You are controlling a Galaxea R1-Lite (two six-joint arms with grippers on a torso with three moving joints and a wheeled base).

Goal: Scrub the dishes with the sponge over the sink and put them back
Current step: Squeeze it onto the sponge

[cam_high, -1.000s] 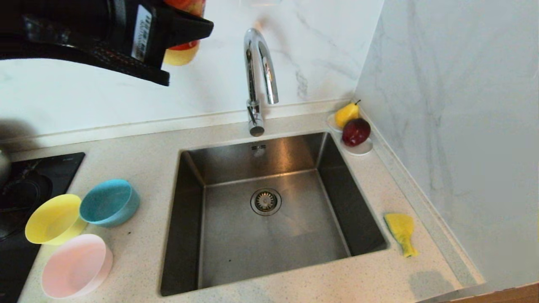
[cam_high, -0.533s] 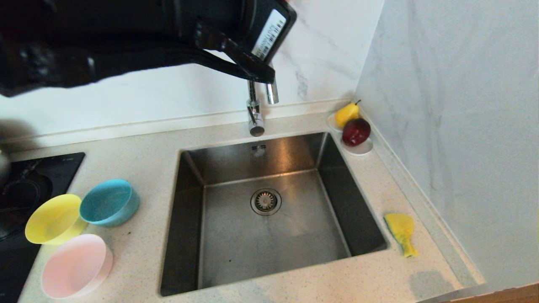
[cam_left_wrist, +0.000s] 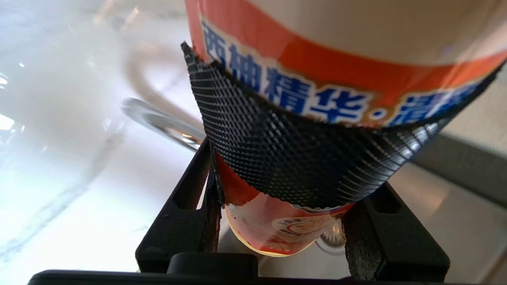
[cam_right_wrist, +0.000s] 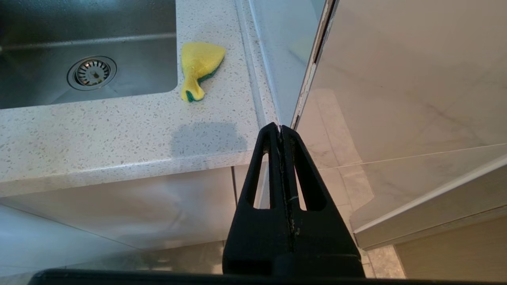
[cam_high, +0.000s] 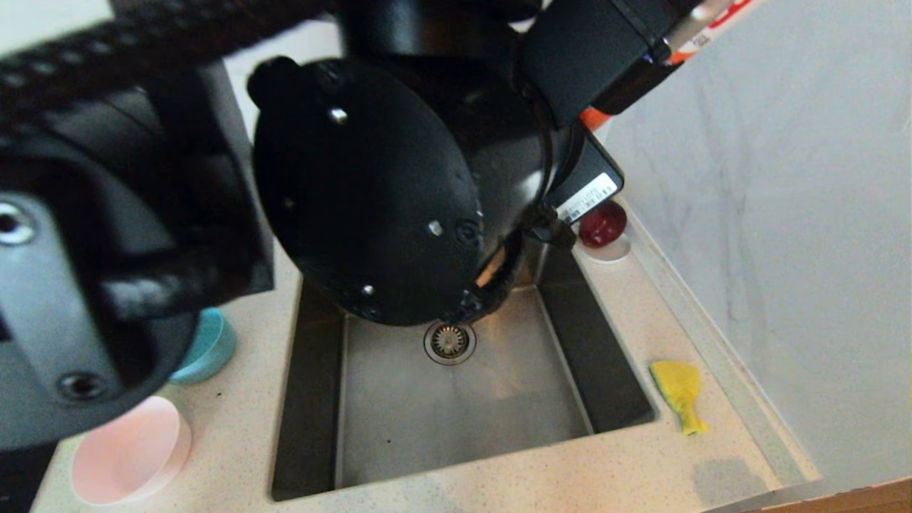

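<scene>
My left arm [cam_high: 370, 192] fills the upper left of the head view, hanging over the sink [cam_high: 399, 427]. The left gripper [cam_left_wrist: 285, 190] is shut on an orange-labelled bottle [cam_left_wrist: 317, 79], whose end also pokes out at the top of the head view [cam_high: 712, 18]. The yellow sponge [cam_high: 678, 392] lies on the counter right of the sink and shows too in the right wrist view [cam_right_wrist: 200, 65]. The blue bowl [cam_high: 210, 349] and the pink bowl [cam_high: 128, 449] sit left of the sink; the yellow bowl is hidden behind the arm. My right gripper [cam_right_wrist: 280, 128] is shut and empty, parked off the counter's front right corner.
A red apple [cam_high: 602, 224] rests on a white saucer [cam_high: 614, 251] at the sink's back right corner. The marble side wall [cam_high: 769, 249] stands close on the right. The drain strainer [cam_high: 449, 340] shows in the basin. The tap [cam_left_wrist: 158, 118] appears blurred in the left wrist view.
The left arm has swung from the upper left across to the right and closer to the head camera, now covering the tap, the pear and the yellow bowl. The right arm is still.
</scene>
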